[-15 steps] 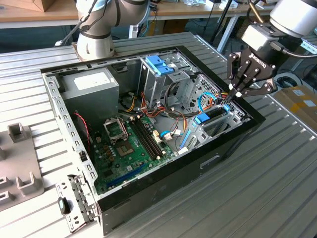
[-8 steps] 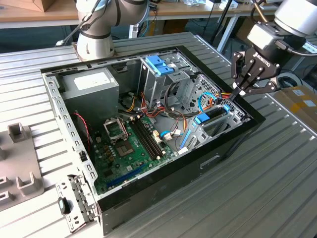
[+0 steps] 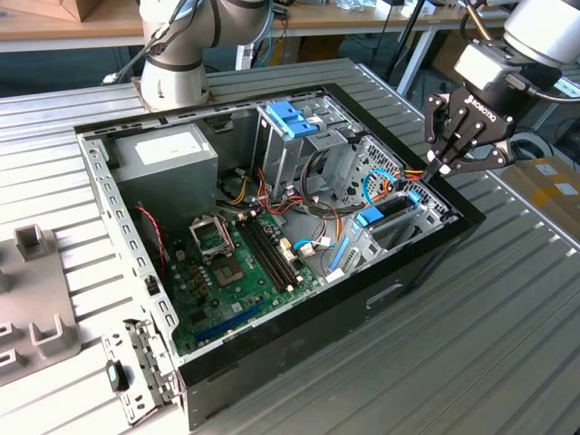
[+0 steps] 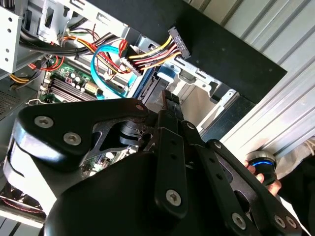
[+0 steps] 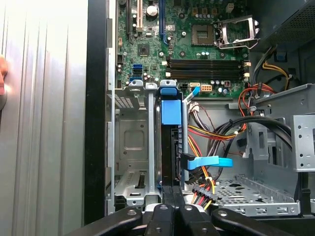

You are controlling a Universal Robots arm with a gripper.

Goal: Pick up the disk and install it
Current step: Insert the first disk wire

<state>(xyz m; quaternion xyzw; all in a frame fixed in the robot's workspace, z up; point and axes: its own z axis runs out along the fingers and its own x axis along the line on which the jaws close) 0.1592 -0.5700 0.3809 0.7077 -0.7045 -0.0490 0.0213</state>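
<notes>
While the open computer case (image 3: pixel 272 227) lies on the ribbed bench (image 3: pixel 507 344), the disk (image 5: pixel 170 147) stands on edge in its drive cage, the claw (image 3: pixel 441 169) pinched closed just beyond its end.

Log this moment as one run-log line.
stage: install | gripper: shut, at case rim just beyond disk | disk: on edge in drive bay of case | contact: cannot tell
</notes>
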